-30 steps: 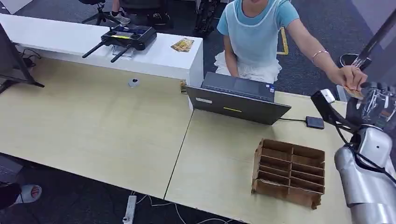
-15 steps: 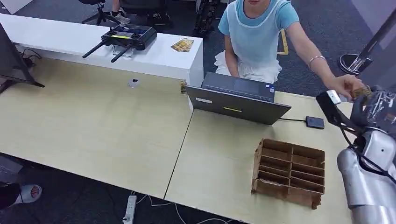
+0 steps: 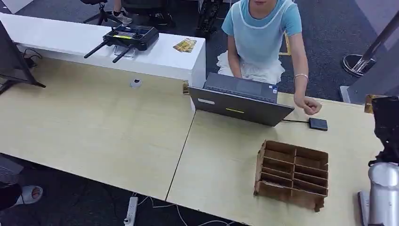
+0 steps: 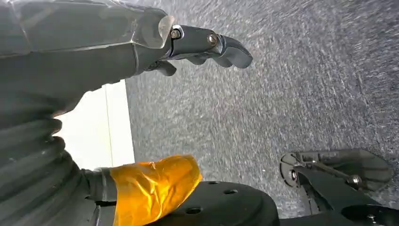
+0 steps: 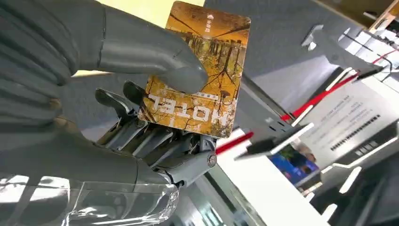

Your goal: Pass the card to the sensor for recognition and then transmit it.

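Note:
An orange card (image 5: pixel 221 89) printed with "HOTEL" is pinched in my right hand (image 5: pixel 141 136), with the grey thumb (image 5: pixel 155 56) pressed on its face. In the head view my right hand (image 3: pixel 387 123) is dark at the far right edge above the table, and a sliver of the card (image 3: pixel 369 98) shows by it. The small black sensor (image 3: pixel 318 124) lies on the table right of the laptop (image 3: pixel 240 99), left of my hand and apart from it. My left hand (image 4: pixel 207 43) hangs over grey carpet with nothing in it.
A seated person rests a fist (image 3: pixel 310 106) on the table just beside the sensor. A brown cardboard sorter (image 3: pixel 291 174) sits near the front edge. On the white counter (image 3: pixel 70 44) lie a black controller (image 3: pixel 127 36) and spare cards (image 3: pixel 184 45).
The person let go of the card at my right hand and drew their hand back to the table by the sensor. My right hand, holding the card, has moved toward the right edge.

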Controlling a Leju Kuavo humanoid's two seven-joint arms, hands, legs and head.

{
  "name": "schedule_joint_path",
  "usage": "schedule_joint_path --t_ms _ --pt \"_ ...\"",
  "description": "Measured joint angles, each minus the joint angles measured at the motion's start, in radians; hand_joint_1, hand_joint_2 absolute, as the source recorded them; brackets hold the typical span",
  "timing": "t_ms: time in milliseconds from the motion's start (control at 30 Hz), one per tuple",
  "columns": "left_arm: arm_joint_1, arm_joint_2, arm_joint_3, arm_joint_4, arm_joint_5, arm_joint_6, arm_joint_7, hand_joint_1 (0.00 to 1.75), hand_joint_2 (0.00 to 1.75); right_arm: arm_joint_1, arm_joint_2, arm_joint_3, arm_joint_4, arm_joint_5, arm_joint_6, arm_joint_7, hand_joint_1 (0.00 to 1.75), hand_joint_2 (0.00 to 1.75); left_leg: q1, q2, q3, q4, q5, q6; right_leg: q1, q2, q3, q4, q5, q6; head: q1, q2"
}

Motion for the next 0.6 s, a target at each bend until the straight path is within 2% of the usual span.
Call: schedule_joint_path --t_ms 67,233,367,600 --pt "0.0 -0.001 0.008 0.0 0.011 0.001 0.0 0.0 1.75 0.032 -0.017 -0.039 -0.035 -0.074 0.045 -0.006 1.75 1.75 0.0 0.0 0.0 0.0 0.0 0.0 0.0 0.0 0.0 0.0 0.0 0.0 0.0 0.0" --pt "0.001 -0.003 0.025 0.0 0.018 0.008 -0.004 0.0 1.75 0.148 -0.079 -0.149 -0.119 -0.323 0.218 -0.048 1.75 1.75 0.0 -0.002 -0.001 0.0 -0.001 0.001 0.0 -0.002 0.0 -0.002 0.0 0.001 0.0 0.0" --pt "0.002 -0.003 0.034 0.0 0.022 0.01 -0.008 0.0 1.75 0.261 -0.121 -0.223 -0.18 -0.459 0.324 -0.07 1.75 1.75 0.0 -0.003 -0.001 0.0 -0.002 0.002 0.0 -0.003 0.0 -0.002 -0.001 0.001 0.0 0.0" --pt "0.003 -0.007 0.051 0.0 0.028 0.022 -0.008 0.0 1.75 0.455 -0.166 -0.318 -0.271 -0.501 0.387 -0.07 1.75 1.75 0.0 -0.002 -0.002 0.0 -0.002 0.002 0.0 -0.002 0.0 -0.002 -0.001 0.001 0.0 0.0"
